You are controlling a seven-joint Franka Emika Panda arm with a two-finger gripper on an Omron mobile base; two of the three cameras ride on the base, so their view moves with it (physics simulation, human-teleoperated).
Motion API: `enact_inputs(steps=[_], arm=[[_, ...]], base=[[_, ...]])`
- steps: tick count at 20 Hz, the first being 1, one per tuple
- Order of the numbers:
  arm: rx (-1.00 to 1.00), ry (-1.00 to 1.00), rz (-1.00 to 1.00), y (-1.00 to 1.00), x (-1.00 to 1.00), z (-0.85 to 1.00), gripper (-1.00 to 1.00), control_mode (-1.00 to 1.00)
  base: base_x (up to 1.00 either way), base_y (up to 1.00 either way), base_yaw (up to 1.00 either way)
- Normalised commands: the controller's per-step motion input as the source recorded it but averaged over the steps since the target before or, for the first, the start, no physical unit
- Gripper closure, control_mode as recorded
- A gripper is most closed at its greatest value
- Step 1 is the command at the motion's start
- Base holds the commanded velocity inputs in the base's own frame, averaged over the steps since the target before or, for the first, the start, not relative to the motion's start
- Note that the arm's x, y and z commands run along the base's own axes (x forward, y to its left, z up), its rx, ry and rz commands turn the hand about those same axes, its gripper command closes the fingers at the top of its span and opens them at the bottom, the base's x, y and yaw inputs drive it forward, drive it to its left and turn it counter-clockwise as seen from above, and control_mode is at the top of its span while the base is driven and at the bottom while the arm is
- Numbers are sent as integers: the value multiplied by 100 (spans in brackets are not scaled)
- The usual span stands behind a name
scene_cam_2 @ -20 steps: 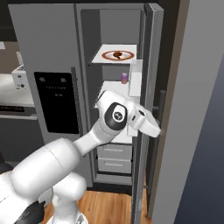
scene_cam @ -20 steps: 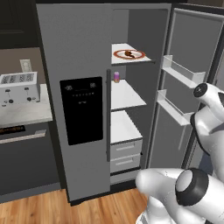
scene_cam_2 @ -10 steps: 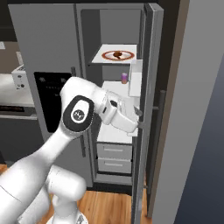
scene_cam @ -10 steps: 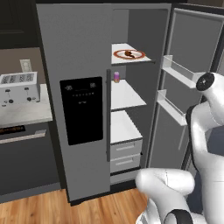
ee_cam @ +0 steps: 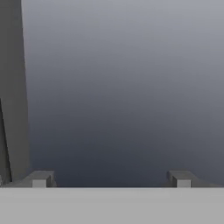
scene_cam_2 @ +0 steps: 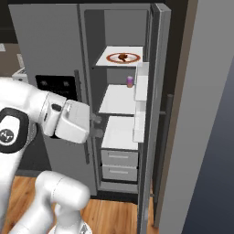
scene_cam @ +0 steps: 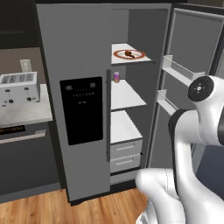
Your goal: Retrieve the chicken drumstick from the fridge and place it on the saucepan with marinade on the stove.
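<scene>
The fridge point(scene_cam: 83, 57) stands with its right door point(scene_cam: 192, 48) swung open. On the top white shelf the dark reddish-brown chicken drumstick point(scene_cam: 128, 54) lies on a white red-rimmed plate point(scene_cam: 139, 55); from the right it is the drumstick point(scene_cam_2: 123, 57) on the same plate point(scene_cam_2: 112, 58). My gripper point(scene_cam_2: 95, 125) hangs open in front of the shut left door's edge, at middle-shelf height, well below and left of the drumstick. In the hand view the gripper point(ee_cam: 110, 179) faces a flat grey surface, fingertips point(ee_cam: 40, 179) far apart, nothing between them. Saucepan, marinade and stove are out of view.
A small pink-purple can point(scene_cam: 117, 77) stands on the second shelf. Two drawers point(scene_cam: 126, 155) sit at the fridge bottom. Door bins point(scene_cam: 177, 70) jut from the open door. A toaster point(scene_cam: 17, 87) rests on the counter to the left. A grey wall point(scene_cam_2: 205, 137) is close on the right.
The arm has swung; in the right base view the hand moved left, from before the open shelves to the left door's edge. The jaws stayed open. Drumstick, plate and can are unmoved.
</scene>
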Motion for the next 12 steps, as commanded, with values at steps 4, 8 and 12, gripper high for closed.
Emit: enact_inputs(steps=[4, 8, 12], arm=[[0, 24, 32, 100, -61, 7, -100, -100], [0, 40, 39, 100, -26, 37, -100, -100], [5, 47, 43, 99, -4, 51, -100, -100]], base=[[0, 0, 0], [0, 0, 0], [0, 0, 0]])
